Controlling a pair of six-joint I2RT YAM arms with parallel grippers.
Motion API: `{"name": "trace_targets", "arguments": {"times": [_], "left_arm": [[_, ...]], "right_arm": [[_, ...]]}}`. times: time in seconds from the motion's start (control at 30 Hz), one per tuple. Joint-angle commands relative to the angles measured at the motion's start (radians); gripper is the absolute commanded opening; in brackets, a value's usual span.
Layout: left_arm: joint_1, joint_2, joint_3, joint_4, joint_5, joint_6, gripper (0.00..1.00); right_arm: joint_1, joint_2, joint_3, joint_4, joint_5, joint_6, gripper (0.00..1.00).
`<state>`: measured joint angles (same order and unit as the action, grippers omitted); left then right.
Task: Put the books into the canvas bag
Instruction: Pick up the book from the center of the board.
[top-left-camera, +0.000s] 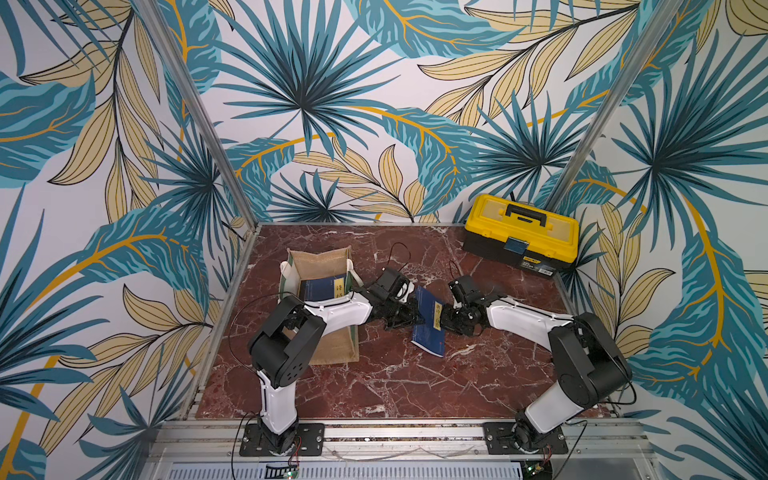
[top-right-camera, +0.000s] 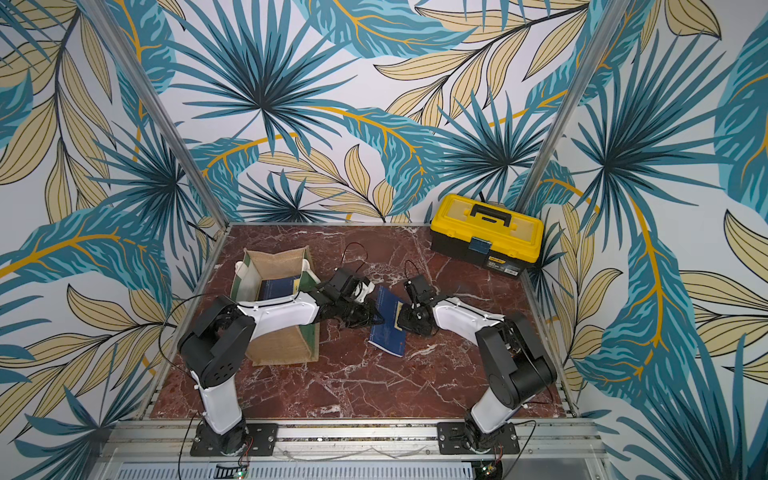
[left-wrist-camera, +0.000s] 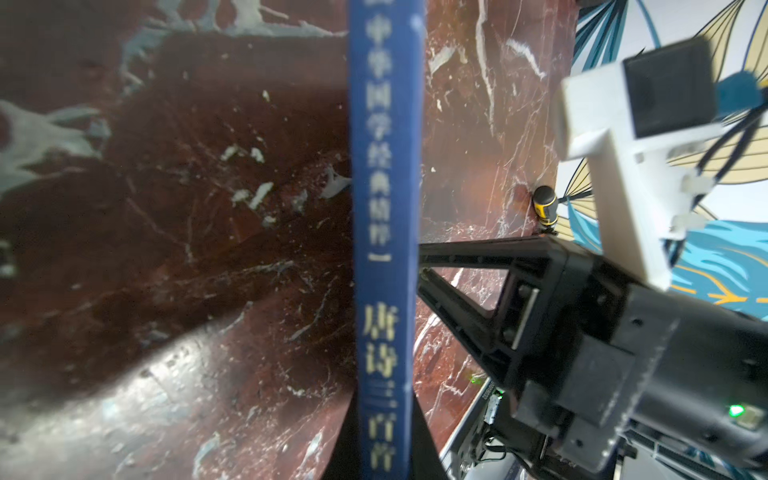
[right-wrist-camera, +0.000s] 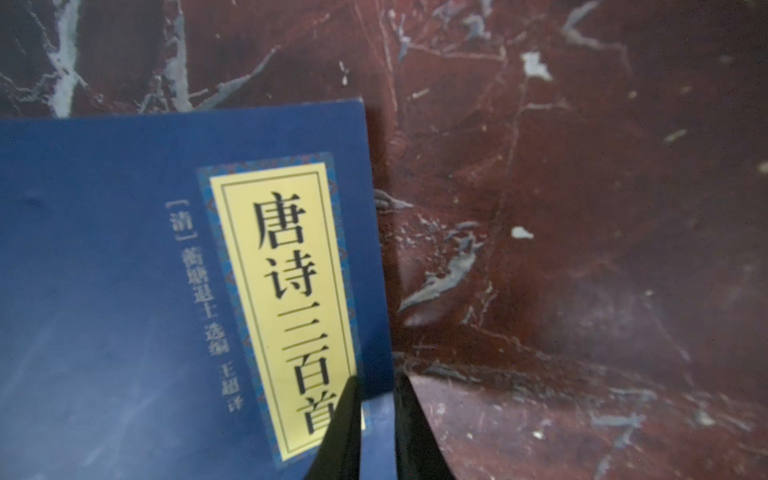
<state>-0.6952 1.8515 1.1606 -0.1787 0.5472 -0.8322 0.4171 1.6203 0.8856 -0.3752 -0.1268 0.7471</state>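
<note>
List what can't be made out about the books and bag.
Tan jute canvas bag: white left arm crosses its opening in both top views; one navy book cover shows, count hidden.
Navy paperback with yellow label: cover runs off the right wrist view's edge; left wrist view shows only its spine.
Yellow plastic toolbox: sticker unreadably small in top views.
</note>
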Motion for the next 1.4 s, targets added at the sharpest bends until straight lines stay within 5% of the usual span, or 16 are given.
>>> {"name": "trace_targets", "arguments": {"times": [0.0, 0.33, 0.63, 1.1, 1.37], "left_arm": [[-0.009, -0.092, 0.011, -0.024, -0.021, 0.058, 0.04], [-0.007, -0.286, 0.149, -0.358, -0.211, 0.254, 0.03], [0.016, -0.611, 0.122, -0.452, -0.401, 0.356, 0.03], [0.022, -1.299, -0.058, -0.547, -0.829, 0.391, 0.02], [0.021, -1.472, -0.061, -0.653, -0.973, 0.395, 0.02]], "right_arm": [[0.014, -0.057, -0.021, -0.078, -0.018, -0.009, 0.18], [0.014, -0.318, 0.052, -0.208, -0.003, -0.009, 0.30], [0.062, -0.383, 0.196, -0.235, -0.003, 0.013, 0.33], [0.296, -0.041, 0.712, -0.230, 0.027, -0.034, 0.36], [0.359, 0.203, 0.954, -0.237, -0.037, -0.026, 0.37]]}}
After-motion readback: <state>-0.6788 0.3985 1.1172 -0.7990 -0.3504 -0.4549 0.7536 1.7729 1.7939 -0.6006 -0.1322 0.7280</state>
